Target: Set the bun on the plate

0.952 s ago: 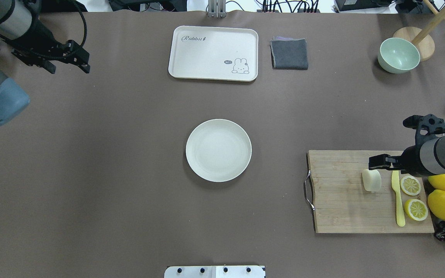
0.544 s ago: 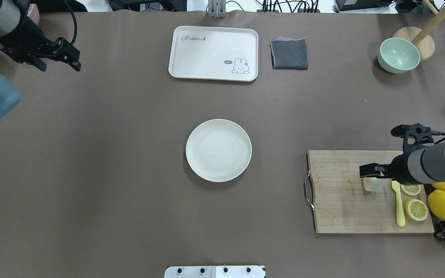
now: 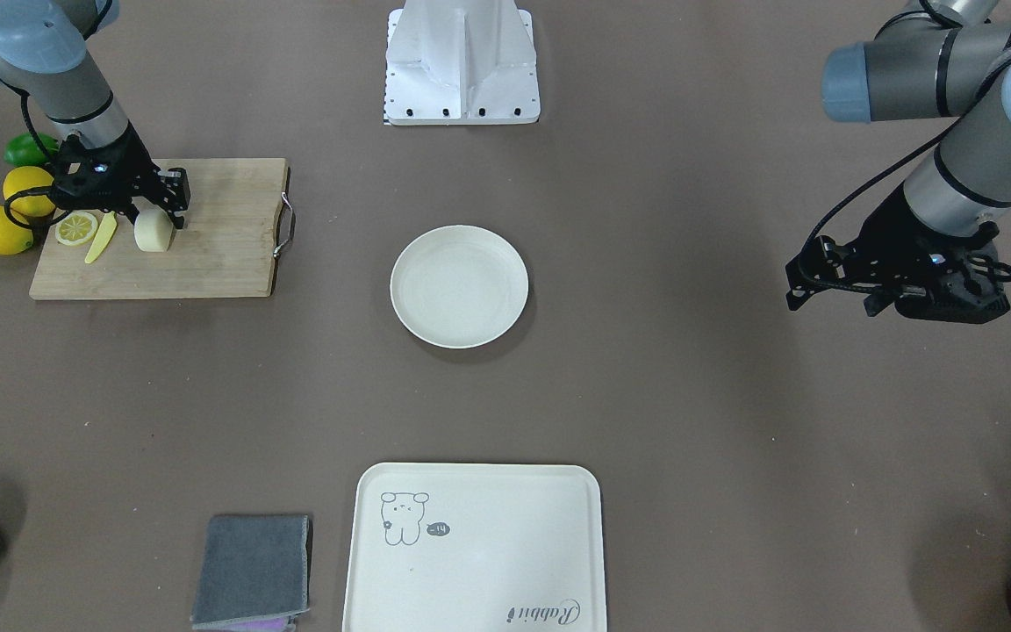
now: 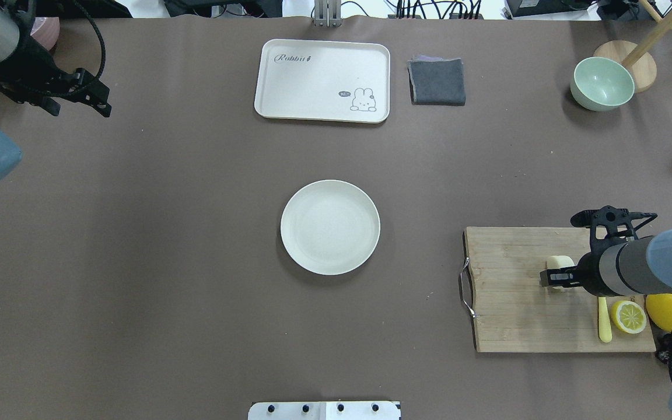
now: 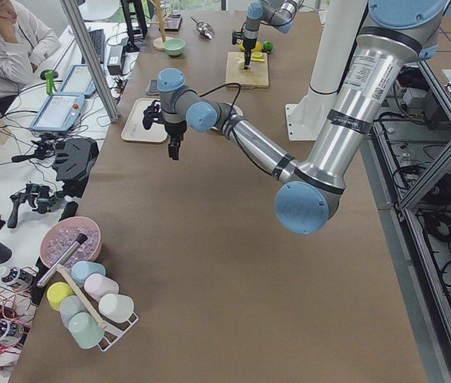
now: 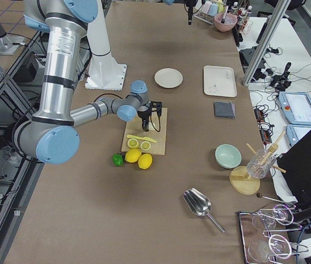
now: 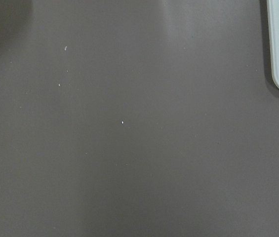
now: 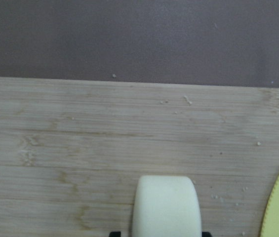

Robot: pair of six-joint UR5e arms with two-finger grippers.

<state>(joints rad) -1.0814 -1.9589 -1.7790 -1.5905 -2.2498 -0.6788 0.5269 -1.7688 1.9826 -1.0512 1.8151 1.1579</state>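
The bun (image 4: pixel 559 262) (image 3: pixel 153 233) is a pale cream lump lying on the wooden cutting board (image 4: pixel 508 297) at the table's right. My right gripper (image 4: pixel 557 275) (image 3: pixel 156 213) hangs low over it, open, with one finger on each side. In the right wrist view the bun (image 8: pixel 166 207) fills the bottom centre, and black fingertips (image 8: pixel 115 233) just show beside it. The round off-white plate (image 4: pixel 330 227) (image 3: pixel 459 286) sits bare at the table's middle, far to the left of the bun. My left gripper (image 4: pixel 76 108) (image 3: pixel 832 301) hovers open at the far left, holding nothing.
A yellow plastic knife (image 4: pixel 604 322), a lemon slice (image 4: pixel 628 315) and a whole lemon (image 4: pixel 668 310) lie right of the bun. A cream rabbit tray (image 4: pixel 322 80), a grey cloth (image 4: pixel 437 81) and a green bowl (image 4: pixel 602 83) sit along the back.
My right gripper has moved toward the table's near edge and now straddles the bun, covering one lemon slice. The left arm has drawn back toward the far left.
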